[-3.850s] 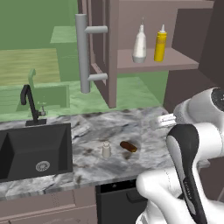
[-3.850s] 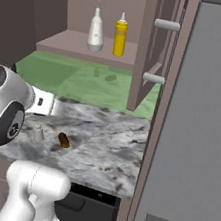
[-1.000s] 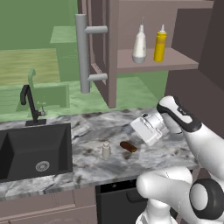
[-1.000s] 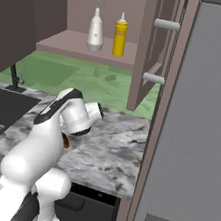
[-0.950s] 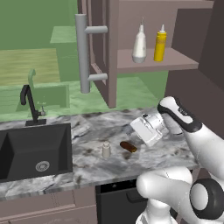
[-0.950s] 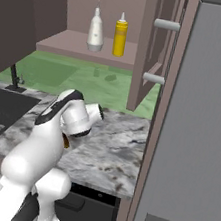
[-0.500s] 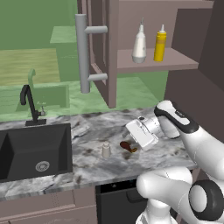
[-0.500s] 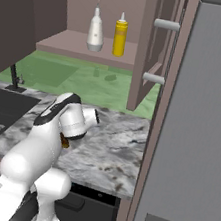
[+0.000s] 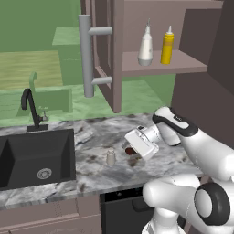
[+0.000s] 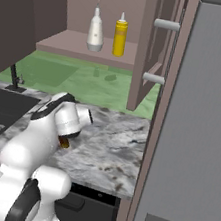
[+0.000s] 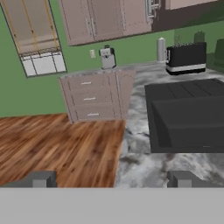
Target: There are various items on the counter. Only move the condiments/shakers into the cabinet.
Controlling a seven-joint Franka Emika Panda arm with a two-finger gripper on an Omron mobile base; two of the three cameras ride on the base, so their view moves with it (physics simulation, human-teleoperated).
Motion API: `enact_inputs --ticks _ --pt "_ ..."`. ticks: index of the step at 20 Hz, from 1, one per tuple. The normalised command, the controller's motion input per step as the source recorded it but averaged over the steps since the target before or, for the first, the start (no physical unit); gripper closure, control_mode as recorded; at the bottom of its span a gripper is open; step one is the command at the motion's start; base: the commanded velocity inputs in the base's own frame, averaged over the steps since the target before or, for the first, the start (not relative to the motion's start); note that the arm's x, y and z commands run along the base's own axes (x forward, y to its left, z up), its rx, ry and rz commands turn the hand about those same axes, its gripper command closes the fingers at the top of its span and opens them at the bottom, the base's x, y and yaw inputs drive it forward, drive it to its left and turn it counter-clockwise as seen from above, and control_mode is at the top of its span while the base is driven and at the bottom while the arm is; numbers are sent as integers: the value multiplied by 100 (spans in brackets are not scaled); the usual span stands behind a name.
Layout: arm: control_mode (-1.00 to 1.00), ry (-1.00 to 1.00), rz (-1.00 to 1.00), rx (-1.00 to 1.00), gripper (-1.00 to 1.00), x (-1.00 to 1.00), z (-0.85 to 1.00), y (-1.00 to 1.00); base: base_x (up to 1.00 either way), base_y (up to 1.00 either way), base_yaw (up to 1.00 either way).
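The yellow squeeze bottle and the white narrow-necked bottle stand side by side on the shelf of the open cabinet. A small grey-white shaker stands upright on the counter. Just right of it lies the brown lump, partly covered by my hand. My gripper hangs low over the counter beside the lump, pointing left toward the shaker. Its fingertips stand wide apart, open and empty. The shaker does not show between them.
The black sink with its faucet lies left of the shaker. The cabinet door with its long grey bar handle swings out over the counter. A tall grey fridge bounds the right.
My hand has swung left and down from above the counter's right part, ending close to the lump and the shaker. The jaws stayed open; the items have not moved.
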Motion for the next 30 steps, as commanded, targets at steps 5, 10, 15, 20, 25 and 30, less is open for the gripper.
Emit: enact_inputs --ticks 5,10,15,20,25,30 --pt "-100 2 3 0 -100 0 -14 -11 0 0 0" --pt "-100 0 0 0 -100 2 -4 -8 0 0 0" --pt "-100 0 0 0 -100 10 -3 0 0 0 0" --pt "-100 0 0 0 -100 4 -6 0 0 0 0" --pt "-100 0 0 0 -100 4 -10 0 0 0 0" --pt "-100 0 0 -1 -100 14 -15 0 0 0 0"
